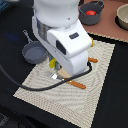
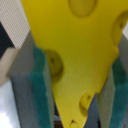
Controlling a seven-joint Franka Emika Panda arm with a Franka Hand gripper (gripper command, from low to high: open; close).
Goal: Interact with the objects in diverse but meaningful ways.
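In the wrist view a yellow cheese wedge [image 2: 80,50] with round holes fills the picture. It sits between my two fingers, and their teal pads [image 2: 41,85] press against its sides. My gripper [image 2: 77,97] is shut on it. In the exterior view the white hand hides most of my gripper [image 1: 54,71], which is well above the beige placemat [image 1: 95,95]. A bit of yellow [image 1: 51,62] shows under the hand. A red tomato [image 1: 91,12] lies in a dark grey bowl [image 1: 93,19] at the back. The banana and the bread loaf are out of view.
A grey pan [image 1: 32,53] stands at the exterior view's left of the placemat. An orange-handled fork [image 1: 77,84] lies on the mat near the hand, and another orange handle [image 1: 93,60] lies behind it. A tan plate edge [image 1: 64,74] shows under the hand. A tan bowl [image 1: 122,17] stands at the back right.
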